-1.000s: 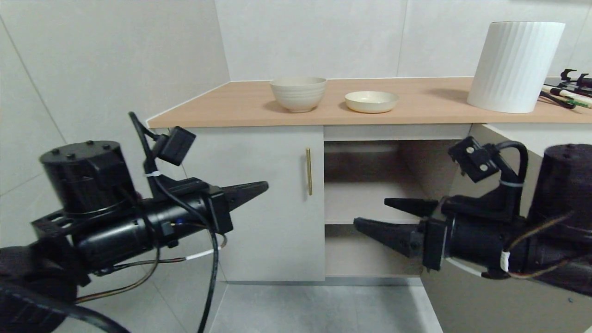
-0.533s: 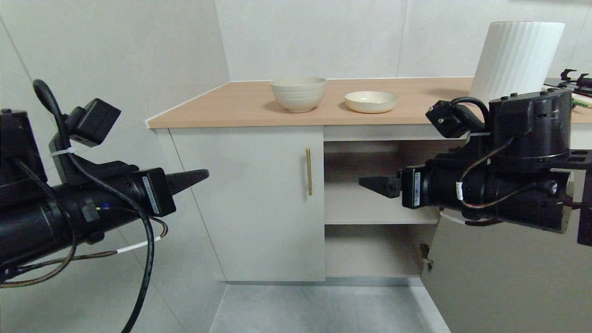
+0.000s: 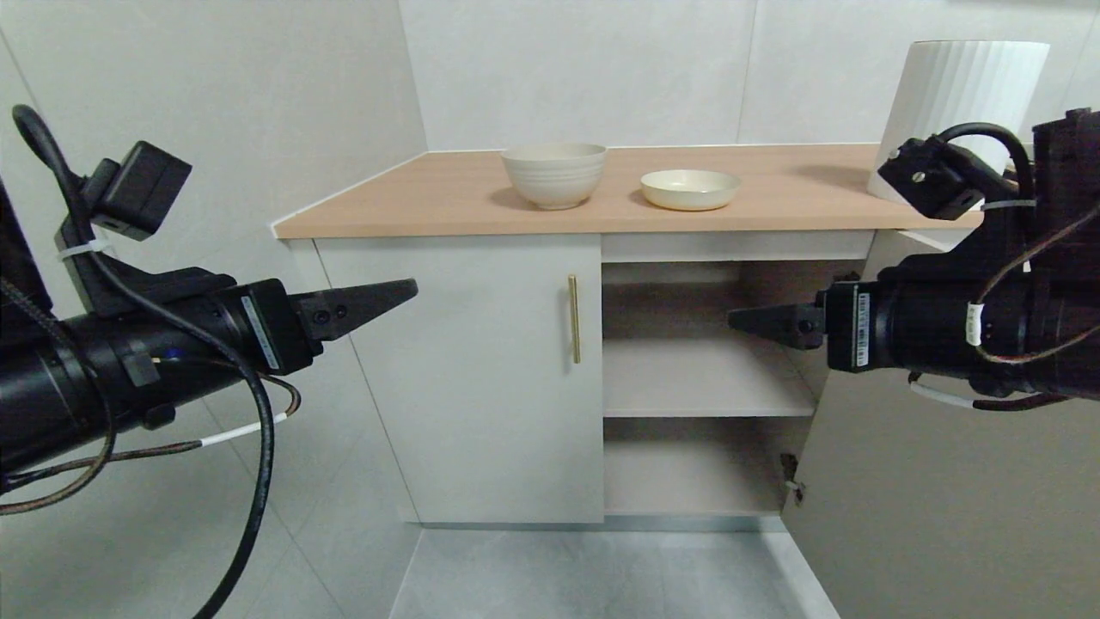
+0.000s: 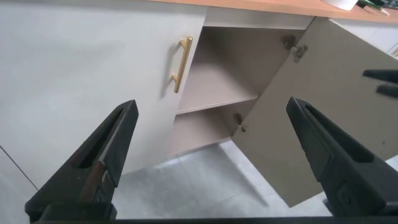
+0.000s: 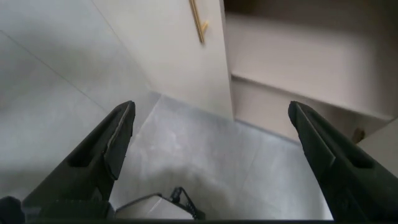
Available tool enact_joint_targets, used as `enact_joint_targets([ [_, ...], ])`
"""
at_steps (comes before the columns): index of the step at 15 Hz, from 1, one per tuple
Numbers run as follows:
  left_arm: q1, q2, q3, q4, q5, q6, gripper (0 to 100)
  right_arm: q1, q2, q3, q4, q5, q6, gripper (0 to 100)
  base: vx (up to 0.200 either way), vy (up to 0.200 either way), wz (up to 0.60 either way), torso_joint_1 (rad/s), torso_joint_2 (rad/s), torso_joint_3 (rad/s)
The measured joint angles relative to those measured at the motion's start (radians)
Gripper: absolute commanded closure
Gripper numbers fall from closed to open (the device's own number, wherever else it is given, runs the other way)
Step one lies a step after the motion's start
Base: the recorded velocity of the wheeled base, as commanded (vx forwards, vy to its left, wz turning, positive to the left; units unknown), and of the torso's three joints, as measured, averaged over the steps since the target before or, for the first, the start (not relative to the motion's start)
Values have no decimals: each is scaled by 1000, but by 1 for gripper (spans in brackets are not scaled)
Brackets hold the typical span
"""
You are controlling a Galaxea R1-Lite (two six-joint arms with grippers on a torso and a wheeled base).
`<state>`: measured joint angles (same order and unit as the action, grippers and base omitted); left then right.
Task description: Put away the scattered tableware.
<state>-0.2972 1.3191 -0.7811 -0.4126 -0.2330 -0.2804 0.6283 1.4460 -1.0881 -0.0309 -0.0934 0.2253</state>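
Cream on wood, that's your target: the ribbed cream ceramic bowl [image 3: 554, 174] sits on the light wooden worktop [image 3: 412, 202] close to its front edge, toward the left corner. The shallow cream dish [image 3: 690, 188] lies just beside it, not touching.

Your left pincer [image 3: 400, 294] hangs released, fingers spread wide, in front of the closed pale cabinet door [image 3: 481, 395] with the brass bar handle [image 3: 574, 318]. Your right pincer [image 3: 743, 321], also spread and empty, hangs at the mouth of the open cabinet, above its inner shelf [image 3: 696, 378].

Careful now: both pincers sit lower than the worktop, so a straight rise could clip that front edge. The bowl looks slick and wide; a rim pinch may slip, or a nudge could tip it off the front. The swung-out cabinet door [image 3: 928, 516] stands right beneath your right arm, so mind it. The tall white ribbed canister [image 3: 954, 103] near the worktop's right end crowds that side too.
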Motion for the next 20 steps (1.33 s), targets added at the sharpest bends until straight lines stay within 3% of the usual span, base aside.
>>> enact_joint_targets([
  [2,-4,-2,0,2,1,9,0,-3,-18,-3,2,1,0,0,0,0,0,0,0,0],
  [5,-6,-5,3,23,4,61,0,-5,-29,-5,2,0,1,0,133,0,0,5,0,0],
  [17,-8,-13,-3,25,2,63,0,-9,-51,7,0,2,21,0,200,0,0,2,2,2],
  [20,-8,-14,-3,22,2,62,0,-9,-64,19,1,7,16,0,0,0,0,0,0,0],
])
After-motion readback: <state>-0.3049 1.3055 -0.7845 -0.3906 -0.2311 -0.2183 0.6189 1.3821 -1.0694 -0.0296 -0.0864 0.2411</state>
